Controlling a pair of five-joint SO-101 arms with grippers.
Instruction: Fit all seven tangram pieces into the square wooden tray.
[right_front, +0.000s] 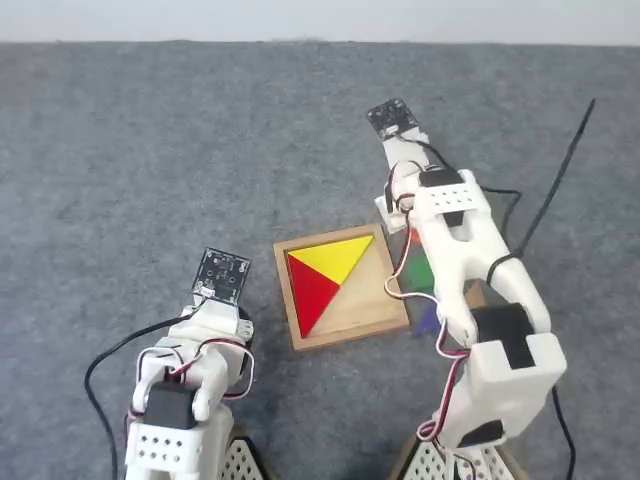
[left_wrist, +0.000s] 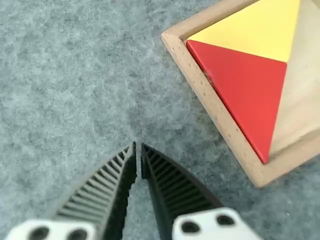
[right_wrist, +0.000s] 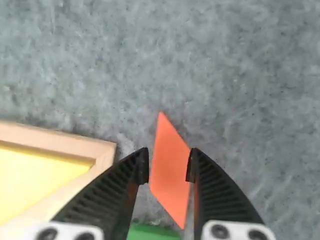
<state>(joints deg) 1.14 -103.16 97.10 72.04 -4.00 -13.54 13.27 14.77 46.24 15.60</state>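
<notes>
High view: we are finding the square wooden tray (right_front: 350, 338) lying on the grey carpet (right_front: 150, 150) between the arms, with a yellow triangle (right_front: 335, 258) sitting along its far side and a red triangle (right_front: 312, 290) along its left side, the two touching. We are noting the right gripper (right_wrist: 167, 167) standing narrowly parted astride the orange piece (right_wrist: 170, 172), which is lying on the carpet just off the tray's far right corner, beside a green piece (right_front: 418, 272). We are recording the left gripper (left_wrist: 138, 152) hanging closed and empty over the carpet left of the tray.

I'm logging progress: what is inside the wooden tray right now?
A yellow triangle and a red triangle lie flat in the wooden tray, edges touching; remaining floor is bare. The right arm overlaps one rim.
</notes>
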